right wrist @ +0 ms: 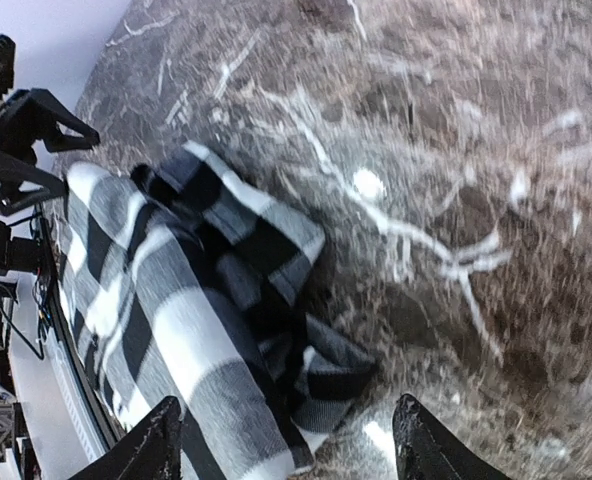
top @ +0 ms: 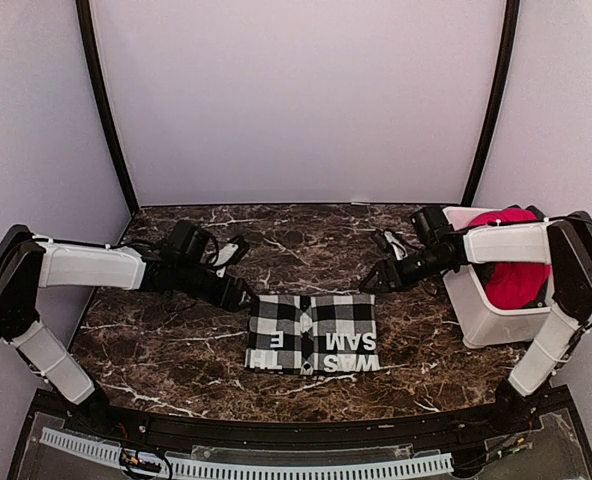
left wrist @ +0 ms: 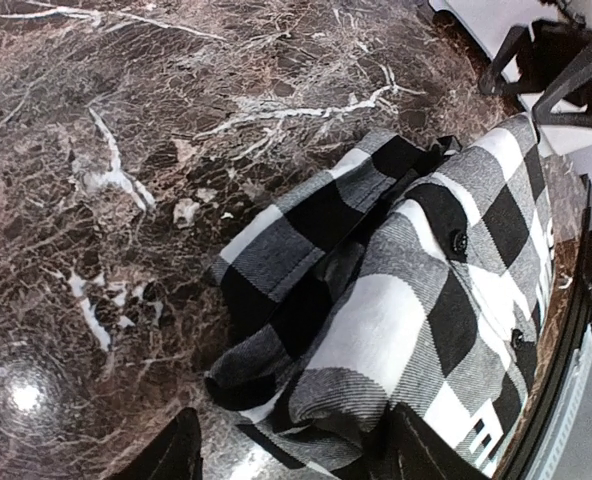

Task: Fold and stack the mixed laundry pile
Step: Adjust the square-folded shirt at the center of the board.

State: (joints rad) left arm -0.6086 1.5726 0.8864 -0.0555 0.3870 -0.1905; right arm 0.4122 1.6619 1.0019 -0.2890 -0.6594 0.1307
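Looks like the checked garment (top: 313, 333) sits folded mid-worktop (top: 176, 350), left end effector (top: 246, 295) and right end effector (top: 369, 283) both spread apart and empty at its far corners, so next is probably gripping the checked garment at those corners.

Dark marble tabletop (top: 156, 350), white plastic bin (top: 496, 318) at right edge, pale backdrop walls (top: 296, 100)

Folded garment (top: 313, 333) lies on the table (top: 156, 350), lower centre of the top view. Left gripper (top: 246, 297) sits at its upper-left corner, right gripper (top: 368, 283) at its upper-right — bin (top: 496, 315) at frame right, second garment (top: 511, 285) in it.
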